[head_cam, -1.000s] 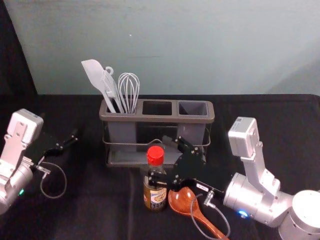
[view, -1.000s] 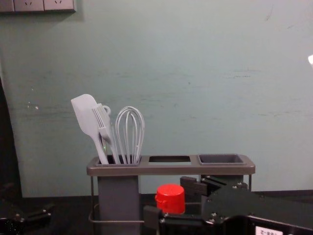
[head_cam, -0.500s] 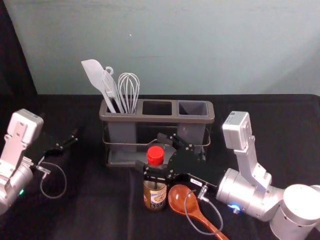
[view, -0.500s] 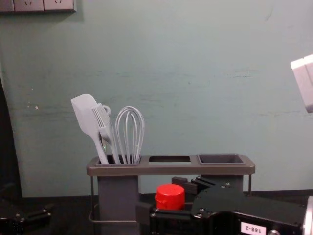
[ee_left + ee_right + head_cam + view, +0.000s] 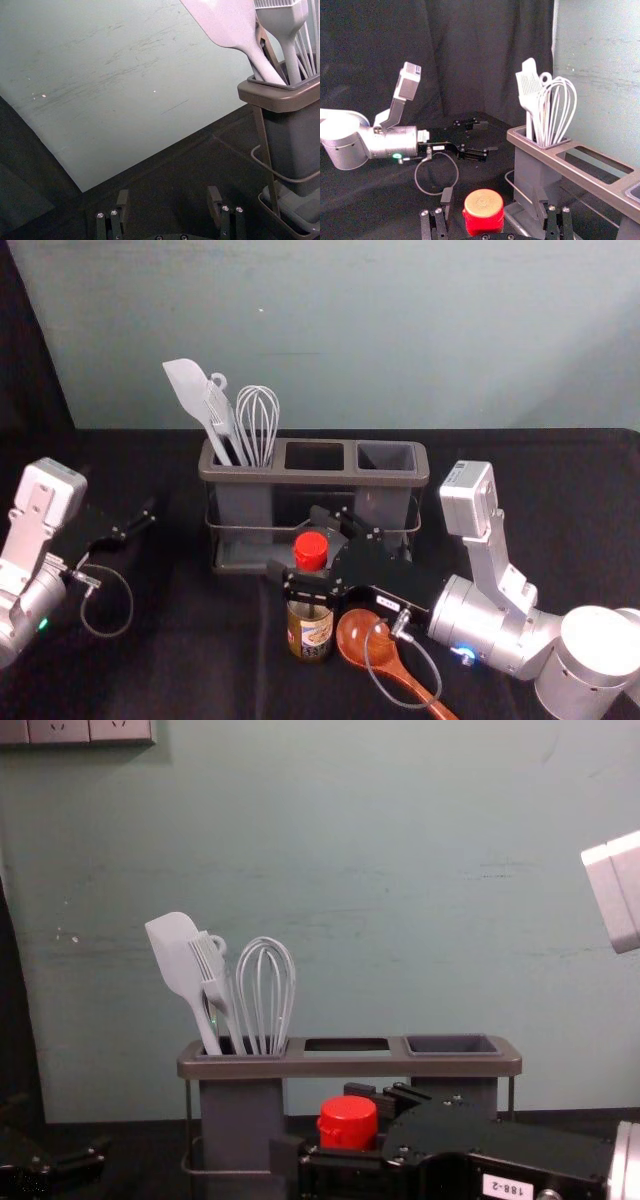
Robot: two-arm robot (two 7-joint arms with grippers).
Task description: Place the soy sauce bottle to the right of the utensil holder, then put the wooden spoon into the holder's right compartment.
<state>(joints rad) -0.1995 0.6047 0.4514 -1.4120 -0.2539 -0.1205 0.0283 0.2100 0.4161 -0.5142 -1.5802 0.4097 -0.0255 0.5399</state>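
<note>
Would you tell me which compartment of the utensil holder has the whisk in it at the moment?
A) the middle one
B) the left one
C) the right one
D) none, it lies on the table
B: the whisk stands in the left compartment of the utensil holder, alongside the spatula.

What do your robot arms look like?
The left arm and right arm are silvery white, with tube-shaped parts. One has a green light, the other blue. Thin grey cables loop near the black left gripper and black right gripper.
</note>
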